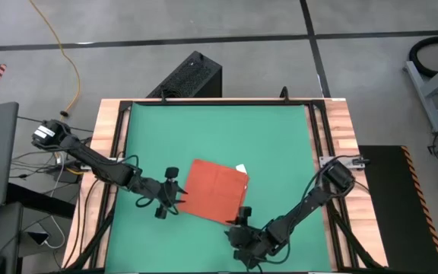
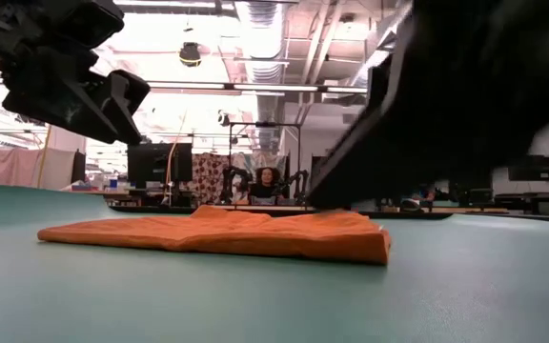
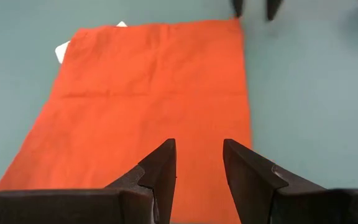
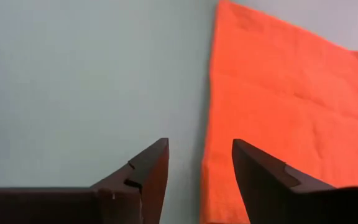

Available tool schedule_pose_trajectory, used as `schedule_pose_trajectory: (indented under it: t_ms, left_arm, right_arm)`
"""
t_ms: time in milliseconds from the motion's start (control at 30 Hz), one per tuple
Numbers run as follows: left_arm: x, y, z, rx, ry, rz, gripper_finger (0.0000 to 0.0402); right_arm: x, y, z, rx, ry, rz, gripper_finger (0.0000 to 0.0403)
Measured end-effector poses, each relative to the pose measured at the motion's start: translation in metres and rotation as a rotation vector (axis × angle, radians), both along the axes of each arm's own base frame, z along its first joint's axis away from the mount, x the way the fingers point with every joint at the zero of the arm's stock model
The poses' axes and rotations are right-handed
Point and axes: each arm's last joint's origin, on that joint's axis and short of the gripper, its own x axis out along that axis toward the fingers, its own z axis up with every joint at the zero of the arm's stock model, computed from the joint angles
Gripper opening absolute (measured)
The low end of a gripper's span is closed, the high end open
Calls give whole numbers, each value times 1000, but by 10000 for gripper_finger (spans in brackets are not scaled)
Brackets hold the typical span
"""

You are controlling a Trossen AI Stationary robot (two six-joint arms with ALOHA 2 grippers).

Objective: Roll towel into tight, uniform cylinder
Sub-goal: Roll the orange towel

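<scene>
**A:** Closest up, in the left wrist view?
**B:** Two dark fingers [image 3: 160, 168] of the left gripper [image 3: 199, 144], parted by a modest gap, gripping nothing. Poised over one short edge of the towel [image 3: 154, 93].

**A:** And the towel itself?
**B:** Spread flat on the green mat [image 1: 204, 129], orange-red, turned at a slant. Lightly creased, not rolled anywhere. Small white tag [image 3: 64, 48] peeking out at the corner farthest from the left gripper.

**A:** From above?
**B:** Left gripper [image 1: 179, 195] right at the towel's [image 1: 215, 190] left-hand edge, arm reaching in from that side. Right gripper [image 1: 242, 217] at the towel's near right corner, arm bent in from the right. Tag [image 1: 240, 168] at the towel's far right corner.

**A:** Right gripper's fingers?
**B:** Also apart, a moderate gap, clasping nothing. Seen through the right wrist view, right gripper [image 4: 199, 142] straddling the towel's [image 4: 278, 93] border: one finger over bare mat, the other over cloth. Touching the fabric or not, impossible to tell.

**A:** Anything else beyond the towel?
**B:** Across its far edge in the left wrist view, two dark fingertips [image 3: 271, 7] of the other arm. At table height, towel [image 2: 217, 233] lying low and slightly rumpled, dark arm parts looming above it on either side. Behind it, a seated person [image 2: 267, 181] deep in the room.
</scene>
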Motion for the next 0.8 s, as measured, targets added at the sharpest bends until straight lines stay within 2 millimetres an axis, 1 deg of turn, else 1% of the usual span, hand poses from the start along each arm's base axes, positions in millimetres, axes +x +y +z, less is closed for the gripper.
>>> schedule_pose_trajectory:
  t_ms: [133,267,367,467,600,733,800]
  left_arm:
    - [-1,-3,0,2,-4,-17,124]
    - [-2,-6,0,2,-5,-29,124]
    - [-2,-6,1,7,-8,-35,124]
    - [-2,-6,1,28,-11,-48,124]
    - [-2,-6,1,62,-20,-71,124]
    - [1,-8,1,104,-50,-114,124]
    - [4,-10,-4,138,-51,-159,124]
  right_arm:
    - [3,-3,-28,-66,26,-43,200]
    - [6,-6,-49,-78,22,-102,200]
    - [6,-7,-57,-84,45,-102,190]
    - [4,-8,-60,-49,49,-147,156]
    - [-1,-12,-63,-17,75,-209,97]
    - [-2,-13,-65,-17,78,-212,39]
    - [-2,-13,-64,-21,82,-211,16]
